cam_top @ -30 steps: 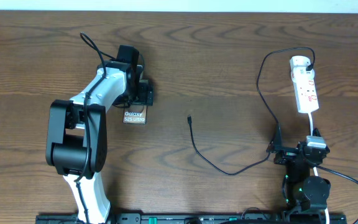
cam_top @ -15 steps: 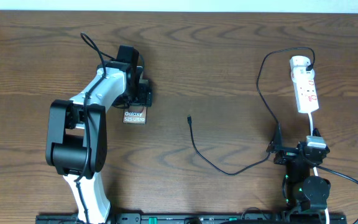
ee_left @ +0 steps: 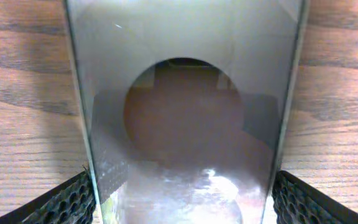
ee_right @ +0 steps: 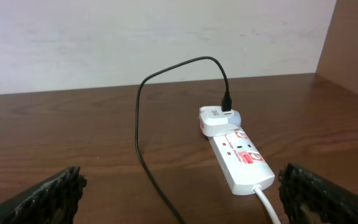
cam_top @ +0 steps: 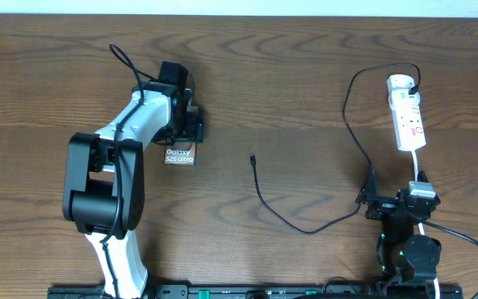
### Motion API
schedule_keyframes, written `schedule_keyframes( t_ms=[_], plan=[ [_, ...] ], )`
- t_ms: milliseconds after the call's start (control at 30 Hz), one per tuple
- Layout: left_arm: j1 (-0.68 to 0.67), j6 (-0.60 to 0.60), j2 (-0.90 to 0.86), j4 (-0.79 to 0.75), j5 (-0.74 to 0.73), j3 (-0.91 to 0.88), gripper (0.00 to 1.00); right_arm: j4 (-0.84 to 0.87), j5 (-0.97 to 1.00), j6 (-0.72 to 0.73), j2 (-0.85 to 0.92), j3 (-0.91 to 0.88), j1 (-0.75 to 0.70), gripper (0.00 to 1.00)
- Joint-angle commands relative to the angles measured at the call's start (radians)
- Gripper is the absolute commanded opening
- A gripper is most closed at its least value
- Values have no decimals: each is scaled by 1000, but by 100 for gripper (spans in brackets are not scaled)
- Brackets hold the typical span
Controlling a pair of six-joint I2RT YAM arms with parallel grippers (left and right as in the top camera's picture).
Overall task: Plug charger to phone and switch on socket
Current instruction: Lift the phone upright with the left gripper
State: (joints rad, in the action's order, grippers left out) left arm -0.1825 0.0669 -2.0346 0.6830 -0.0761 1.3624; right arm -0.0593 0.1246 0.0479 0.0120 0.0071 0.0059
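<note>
Phone point(cam_top: 179, 155) was clamped in left gripper point(ee_left: 182, 198); charger tip point(cam_top: 253, 156) lay to its right, well apart from open, empty right gripper point(ee_right: 188, 196).

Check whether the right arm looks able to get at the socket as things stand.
Probably yes. The right gripper is open and faces the socket across bare table. Only the thin charger cable and the strip's white power cord trail between them, and nothing else blocks the way.
</note>
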Motion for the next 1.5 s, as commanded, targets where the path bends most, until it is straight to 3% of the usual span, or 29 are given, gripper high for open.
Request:
schedule_keyframes(
  t_ms=[0,667,900,1467],
  plan=[
    [-33,13,-4,-1,18,-7,86,-3,4,-8,-5,-2,9,99],
    [-50,16,-4,-27,18,-11,86,-3,4,-8,-5,-2,9,99],
    [-50,16,-4,-27,18,-11,77,-3,4,-8,-5,-2,9,99],
    [-50,17,25,6,17,29,77,-3,4,-8,-5,-2,9,99]
  ],
)
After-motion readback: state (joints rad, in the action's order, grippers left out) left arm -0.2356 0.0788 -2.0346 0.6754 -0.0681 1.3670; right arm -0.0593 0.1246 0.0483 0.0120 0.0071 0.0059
